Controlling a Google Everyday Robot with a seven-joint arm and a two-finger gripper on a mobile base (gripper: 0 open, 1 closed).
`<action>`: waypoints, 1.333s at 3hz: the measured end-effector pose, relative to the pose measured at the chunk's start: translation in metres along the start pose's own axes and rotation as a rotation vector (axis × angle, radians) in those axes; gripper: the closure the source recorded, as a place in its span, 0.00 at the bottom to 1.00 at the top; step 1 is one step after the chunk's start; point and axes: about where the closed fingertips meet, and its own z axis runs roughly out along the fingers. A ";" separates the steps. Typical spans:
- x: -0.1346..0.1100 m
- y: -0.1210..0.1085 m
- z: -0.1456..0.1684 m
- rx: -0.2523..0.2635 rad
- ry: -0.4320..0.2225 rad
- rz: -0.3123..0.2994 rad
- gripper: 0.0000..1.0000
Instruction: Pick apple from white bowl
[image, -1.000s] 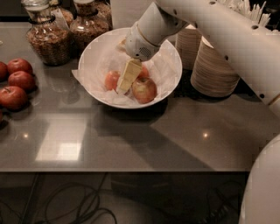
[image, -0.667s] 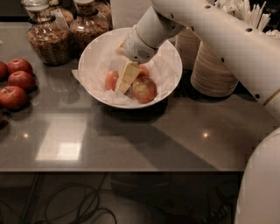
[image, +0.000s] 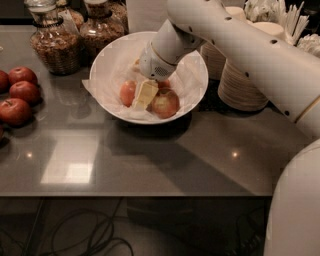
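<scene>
Inside the white bowl (image: 196, 79), the claw (image: 143, 98) is found between two apples. The apple (image: 127, 92) is seen just beside it at nine o'clock; a second apple (image: 166, 104) lies at three o'clock. Whether the claw is clenched or released cannot be told.

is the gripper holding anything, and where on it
Cannot tell: the gripper is down in the white bowl between the left apple and the right apple.
</scene>
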 end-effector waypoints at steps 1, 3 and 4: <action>0.003 0.007 0.009 -0.020 0.005 0.003 0.16; 0.004 0.012 0.016 -0.038 0.005 0.010 0.58; 0.004 0.012 0.016 -0.038 0.005 0.010 0.82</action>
